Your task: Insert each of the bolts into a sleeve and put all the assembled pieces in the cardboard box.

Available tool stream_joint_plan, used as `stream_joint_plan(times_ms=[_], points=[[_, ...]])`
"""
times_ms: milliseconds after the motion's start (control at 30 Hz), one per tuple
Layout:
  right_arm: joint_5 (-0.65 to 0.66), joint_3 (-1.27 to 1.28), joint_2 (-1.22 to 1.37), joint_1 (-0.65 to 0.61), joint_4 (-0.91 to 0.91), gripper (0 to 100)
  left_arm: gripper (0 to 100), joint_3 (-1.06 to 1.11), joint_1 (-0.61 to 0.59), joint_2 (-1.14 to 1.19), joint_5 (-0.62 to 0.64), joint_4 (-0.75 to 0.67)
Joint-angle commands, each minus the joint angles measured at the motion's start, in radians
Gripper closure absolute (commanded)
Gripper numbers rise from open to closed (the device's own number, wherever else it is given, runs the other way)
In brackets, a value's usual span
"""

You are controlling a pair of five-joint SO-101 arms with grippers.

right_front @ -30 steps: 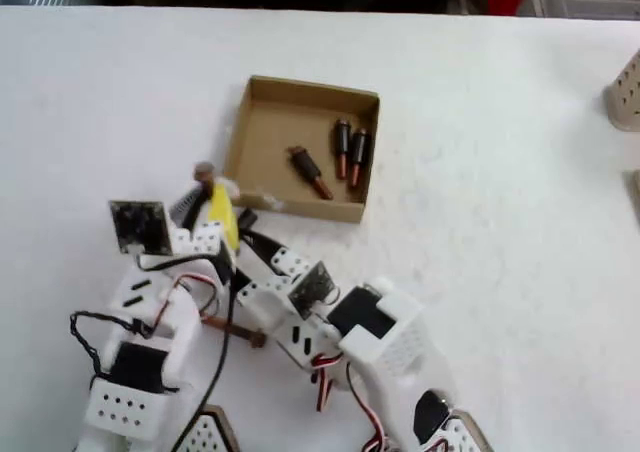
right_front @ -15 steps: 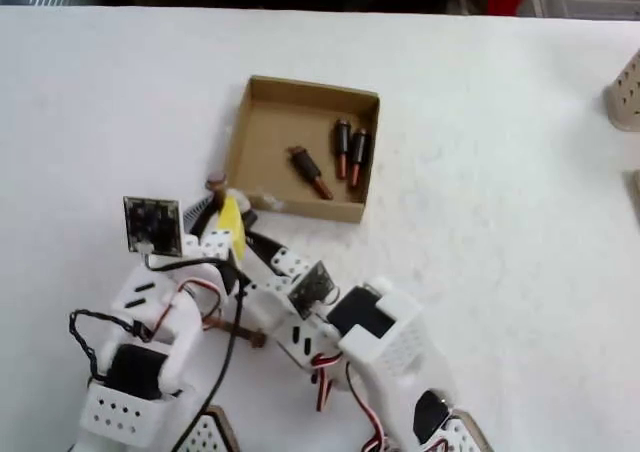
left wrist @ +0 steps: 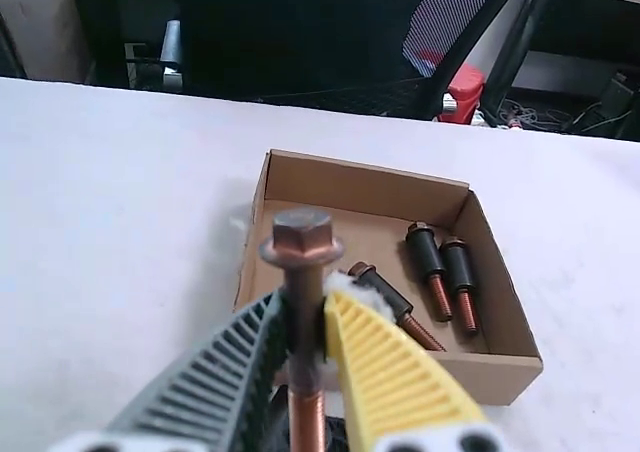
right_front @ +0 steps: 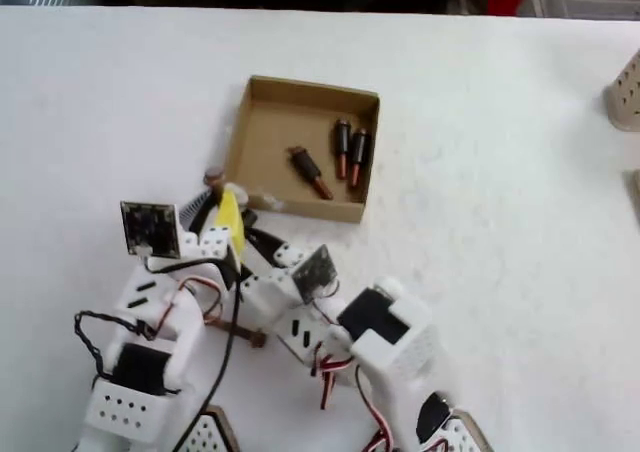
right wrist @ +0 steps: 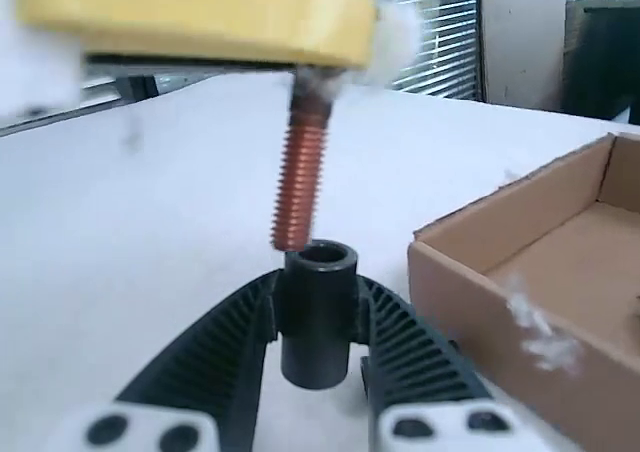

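**Left tool** (left wrist: 308,298): closed on the shank of one bolt (left wrist: 300,257). The head points up and the thread points down, which presents the thread end for insertion.

**Right tool** (right wrist: 318,288): closed on one sleeve (right wrist: 318,324). The sleeve stands upright with the bore facing up, so it can receive the thread. The bolt tip hangs just above the bore rim, slightly off centre, and has not yet entered. The judged step is alignment before insertion.

**Box** (right_front: 240,144): sits on the tabletop (right_front: 500,222) just beyond both tools, which keeps the transfer short.

**Count:**
- One bolt and one sleeve are held.
- Three assembled pieces (right_front: 341,149) lie in the box. Two are side by side near one wall; one is angled nearer the middle.
- One bolt-like piece (right_front: 250,337) lies on the tabletop between the arms. Its identity is uncertain.
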Motion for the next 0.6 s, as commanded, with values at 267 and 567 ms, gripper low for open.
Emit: stream_joint_plan(times_ms=[267, 567], points=[[-0.037, 0.012, -0.097, 0.016, 0.076, 98.1, 98, 0.009, -0.001, -0.016, -0.023, -0.038], [-0.035, 0.029, -0.104, 0.002, 0.076, 98.1, 98, 0.063, -0.007, -0.016, -0.058, -0.189]])
